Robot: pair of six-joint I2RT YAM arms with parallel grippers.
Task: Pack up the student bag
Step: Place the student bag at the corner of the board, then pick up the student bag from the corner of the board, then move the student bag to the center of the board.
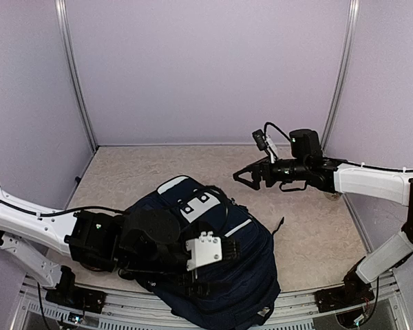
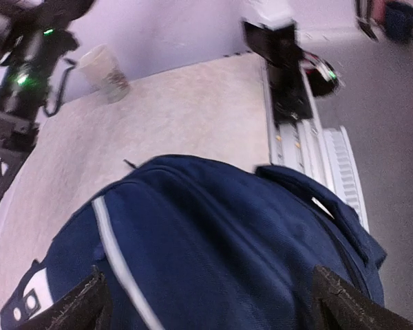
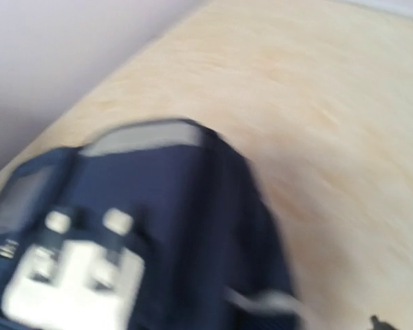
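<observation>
The student bag (image 1: 251,258) lies slumped on the tabletop (image 1: 310,227) near its front edge, within both arms' reach. The left tool (image 2: 217,306) straddles it, jaws wide and empty (placed to grip fabric, I judge). The right tool (image 1: 246,177) hovers apart, likewise spread.

The beige table (image 1: 310,220) carries the student bag (image 1: 242,269), lying near its front edge.

No legible text in any view; the student bag (image 1: 242,275) shows a white patch (image 1: 197,205) (square marks only, no lettering)
</observation>
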